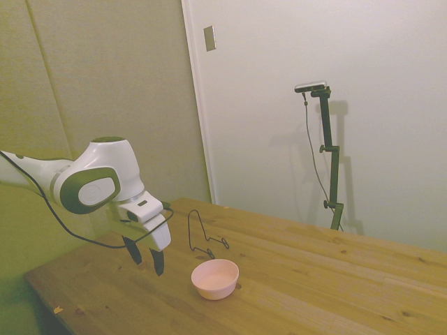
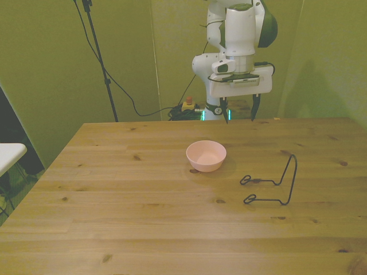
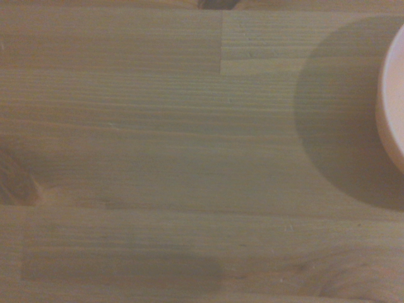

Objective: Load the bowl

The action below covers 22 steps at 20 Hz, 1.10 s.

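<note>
The pale pink bowl [image 1: 215, 278] [image 2: 206, 155] stands upright and empty on the wooden table [image 2: 114, 189]. My gripper [image 1: 145, 258] [image 2: 239, 112] hangs above the table beside the bowl, toward the robot's side, not touching it. Its two dark fingers are spread apart with nothing between them. The wrist view shows bare wood and only an edge of the bowl [image 3: 391, 101] with its shadow.
A thin black wire rack [image 1: 202, 237] [image 2: 274, 183] stands on the table close to the bowl, on the front view's right. The table's edges lie only partly in the front view.
</note>
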{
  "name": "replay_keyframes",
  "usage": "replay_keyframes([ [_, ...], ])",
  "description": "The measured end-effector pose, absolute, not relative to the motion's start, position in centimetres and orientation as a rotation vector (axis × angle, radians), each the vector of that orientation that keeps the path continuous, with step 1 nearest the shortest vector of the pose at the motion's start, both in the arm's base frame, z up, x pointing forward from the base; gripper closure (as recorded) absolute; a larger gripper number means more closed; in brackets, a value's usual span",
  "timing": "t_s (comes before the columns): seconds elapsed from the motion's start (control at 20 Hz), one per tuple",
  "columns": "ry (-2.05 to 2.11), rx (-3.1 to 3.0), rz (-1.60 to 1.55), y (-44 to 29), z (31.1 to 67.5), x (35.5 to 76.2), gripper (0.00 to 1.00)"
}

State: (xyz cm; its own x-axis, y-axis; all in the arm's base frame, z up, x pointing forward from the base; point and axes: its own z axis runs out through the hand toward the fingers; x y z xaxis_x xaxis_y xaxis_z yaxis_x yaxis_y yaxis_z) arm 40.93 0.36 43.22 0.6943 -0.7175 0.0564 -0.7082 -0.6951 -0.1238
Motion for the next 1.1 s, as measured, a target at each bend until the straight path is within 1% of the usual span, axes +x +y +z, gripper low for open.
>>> replay_keyframes([
  [0.15, 1.181, -2.819, -0.158, 0.3, 43.1, 41.0, 0.00],
  [0.3, 1.228, -2.844, -0.227, -0.4, 43.5, 41.7, 0.00],
  [0.45, 1.288, -2.834, -0.314, -1.6, 44.3, 43.8, 0.00],
  [0.6, 1.340, -2.813, -0.382, -2.1, 44.1, 46.5, 0.00],
  [0.9, 1.476, -2.815, -0.376, -2.7, 40.2, 51.4, 0.00],
  [1.1, 1.511, -2.823, -0.317, -2.2, 36.8, 53.3, 0.00],
])
